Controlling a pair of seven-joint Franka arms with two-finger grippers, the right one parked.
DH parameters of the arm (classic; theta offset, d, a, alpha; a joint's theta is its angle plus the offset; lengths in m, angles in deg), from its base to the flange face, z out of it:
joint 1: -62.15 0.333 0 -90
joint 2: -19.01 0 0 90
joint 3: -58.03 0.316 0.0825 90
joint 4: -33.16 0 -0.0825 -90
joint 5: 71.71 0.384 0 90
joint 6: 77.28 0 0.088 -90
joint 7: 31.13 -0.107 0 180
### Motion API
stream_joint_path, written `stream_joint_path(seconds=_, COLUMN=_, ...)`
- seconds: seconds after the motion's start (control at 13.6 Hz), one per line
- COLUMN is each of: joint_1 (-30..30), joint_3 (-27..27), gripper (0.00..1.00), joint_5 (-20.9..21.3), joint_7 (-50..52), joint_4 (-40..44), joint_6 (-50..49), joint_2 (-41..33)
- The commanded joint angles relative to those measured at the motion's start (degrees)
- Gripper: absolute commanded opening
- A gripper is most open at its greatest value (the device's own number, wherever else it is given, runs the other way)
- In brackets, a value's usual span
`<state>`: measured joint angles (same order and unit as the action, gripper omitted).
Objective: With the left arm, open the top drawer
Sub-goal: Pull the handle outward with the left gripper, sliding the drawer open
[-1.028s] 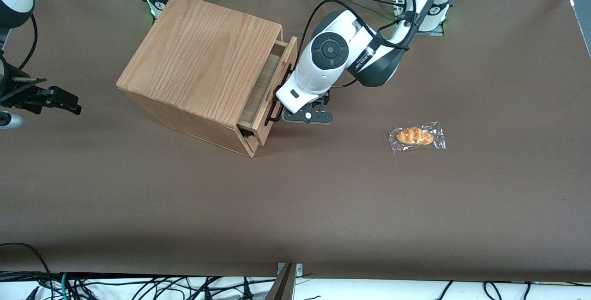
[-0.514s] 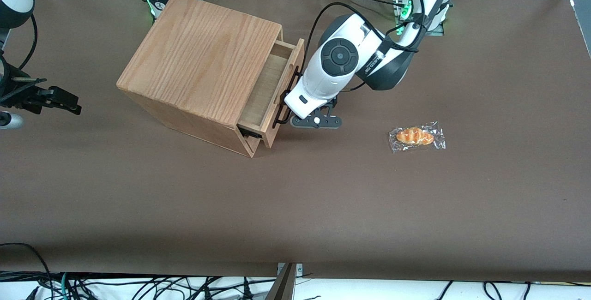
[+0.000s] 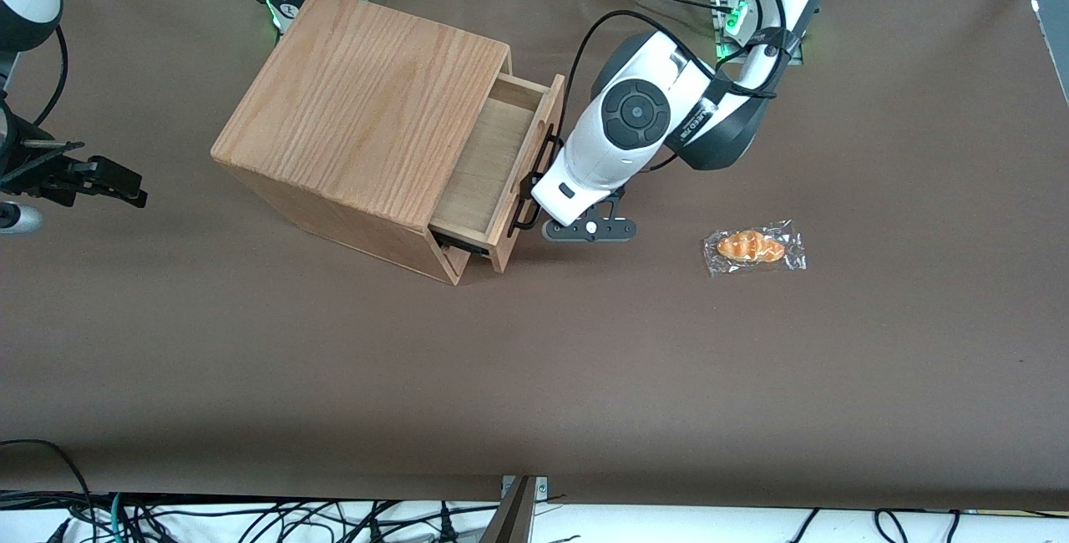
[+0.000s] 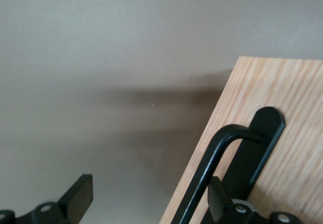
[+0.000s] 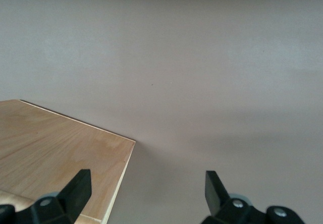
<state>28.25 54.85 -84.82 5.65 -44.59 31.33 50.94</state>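
Observation:
The oak-grain cabinet (image 3: 367,100) stands on the brown table, and its top drawer (image 3: 488,163) is pulled partly out, showing a bare pale-wood floor. A thin black bar handle (image 3: 534,184) runs along the drawer front (image 4: 282,113). The left arm (image 3: 626,129) reaches down in front of the drawer. Its gripper (image 3: 530,207) sits at the handle (image 4: 212,163), open. The bar passes between the widely spread fingers, one fingertip (image 4: 222,201) lying between the bar and the drawer front, the other fingertip (image 4: 78,196) out over the table. The wrist hides the fingers in the front view.
A plastic-wrapped orange pastry (image 3: 753,247) lies on the table toward the working arm's end, a little nearer the front camera than the gripper. A grey bar (image 3: 589,228) on the wrist hangs high above the table beside the drawer front.
The drawer has slid steadily farther out of the cabinet. The left arm and its gripper moved with the handle, away from the cabinet and slightly nearer the front camera.

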Motion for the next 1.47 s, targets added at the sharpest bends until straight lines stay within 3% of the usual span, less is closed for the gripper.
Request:
stream_joint_path(seconds=0.0, joint_1=0.5, joint_3=-0.2, gripper=1.00, joint_5=1.9, joint_7=-0.8, joint_4=-1.4, joint_6=-1.0, joint_2=-1.4)
stream_joint_path(seconds=1.4, joint_1=1.4, joint_3=3.7, gripper=1.00, joint_5=1.9, joint_7=-6.2, joint_4=-2.8, joint_6=-2.0, joint_2=-2.0)
